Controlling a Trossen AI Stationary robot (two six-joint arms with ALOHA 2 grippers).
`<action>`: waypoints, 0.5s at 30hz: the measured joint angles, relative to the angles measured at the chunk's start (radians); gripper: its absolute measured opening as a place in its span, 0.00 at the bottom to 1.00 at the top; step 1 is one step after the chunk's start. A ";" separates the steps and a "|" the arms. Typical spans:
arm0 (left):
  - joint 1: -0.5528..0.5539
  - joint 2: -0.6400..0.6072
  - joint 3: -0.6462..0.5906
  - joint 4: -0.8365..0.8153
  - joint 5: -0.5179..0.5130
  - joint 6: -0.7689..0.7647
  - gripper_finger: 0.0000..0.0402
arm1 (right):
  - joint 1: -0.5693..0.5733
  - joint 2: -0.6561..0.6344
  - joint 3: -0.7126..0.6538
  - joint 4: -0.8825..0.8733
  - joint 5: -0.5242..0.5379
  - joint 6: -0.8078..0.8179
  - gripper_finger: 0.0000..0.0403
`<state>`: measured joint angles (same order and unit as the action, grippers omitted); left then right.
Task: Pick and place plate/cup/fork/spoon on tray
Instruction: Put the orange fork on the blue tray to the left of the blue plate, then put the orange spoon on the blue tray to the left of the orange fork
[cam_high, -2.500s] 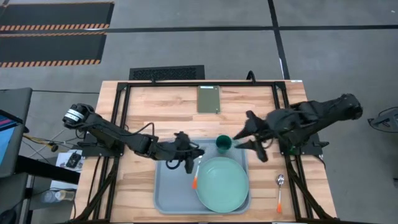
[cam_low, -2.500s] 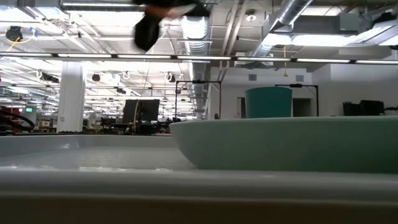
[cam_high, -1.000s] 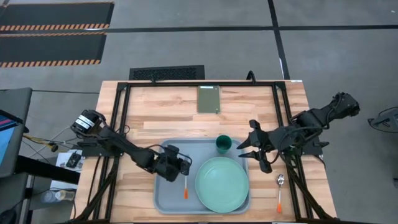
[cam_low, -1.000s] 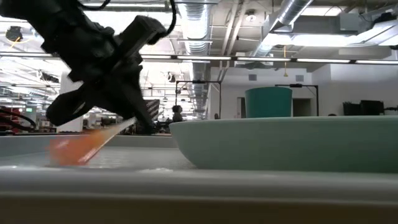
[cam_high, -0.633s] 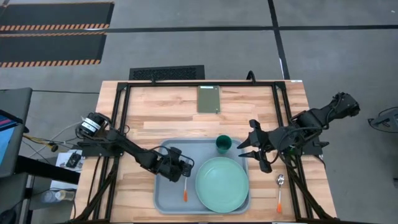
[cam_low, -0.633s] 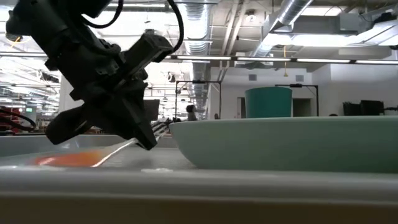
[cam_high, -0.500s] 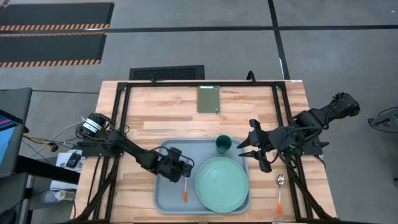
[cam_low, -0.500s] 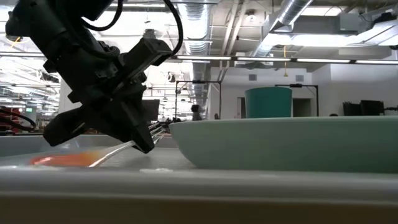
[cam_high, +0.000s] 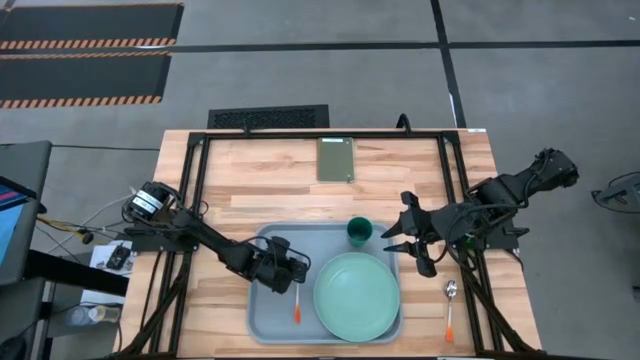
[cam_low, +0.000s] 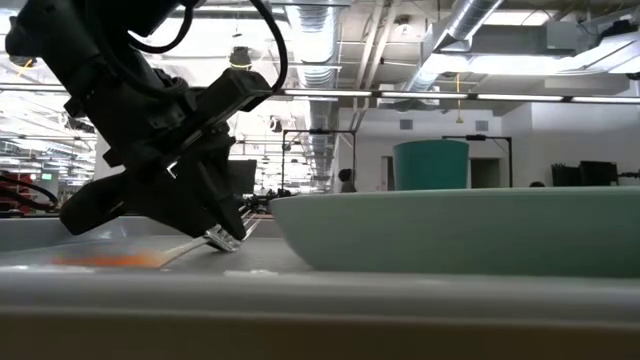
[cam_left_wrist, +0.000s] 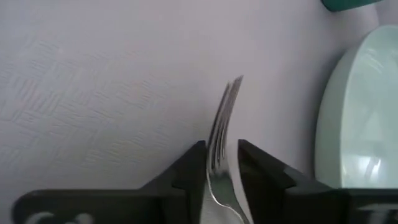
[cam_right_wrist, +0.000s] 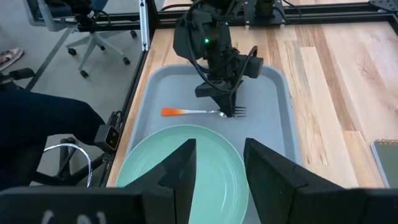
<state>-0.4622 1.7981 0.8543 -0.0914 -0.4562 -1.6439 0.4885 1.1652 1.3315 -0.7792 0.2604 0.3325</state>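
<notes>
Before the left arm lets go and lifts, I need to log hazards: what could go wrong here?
The left gripper grips the fork at its tines, low on the tray; lifting before opening fully could drag it. The plate lies close beside it and may be bumped. The spoon is off the tray.

1 tray (cam_high: 260, 318), 1 plate (cam_high: 357, 297), 1 cup (cam_high: 359, 232), 1 fork (cam_high: 298, 303), 1 spoon (cam_high: 450, 307).

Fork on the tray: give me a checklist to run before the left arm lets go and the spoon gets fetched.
1. Fork lying on the tray: ok.
2. Left gripper jaws around the tines: ok; released: not ok.
3. Fork clear of the plate: ok.
4. Cup upright on the tray: ok.
5. Spoon on the tray: not ok, on the table.
6. Right gripper open and empty: ok.
</notes>
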 joint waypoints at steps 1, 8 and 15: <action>0.000 0.000 0.000 0.002 -0.001 0.000 0.22 | 0.000 0.000 0.000 -0.001 0.000 0.000 0.39; 0.000 -0.020 0.000 -0.005 0.020 0.005 0.40 | 0.000 0.000 0.000 -0.012 0.000 0.000 0.39; 0.000 -0.092 -0.003 -0.012 -0.015 0.000 0.44 | 0.000 0.000 0.000 -0.016 0.000 0.000 0.39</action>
<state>-0.4622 1.7066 0.8513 -0.1029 -0.4717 -1.6439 0.4885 1.1652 1.3315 -0.7954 0.2600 0.3321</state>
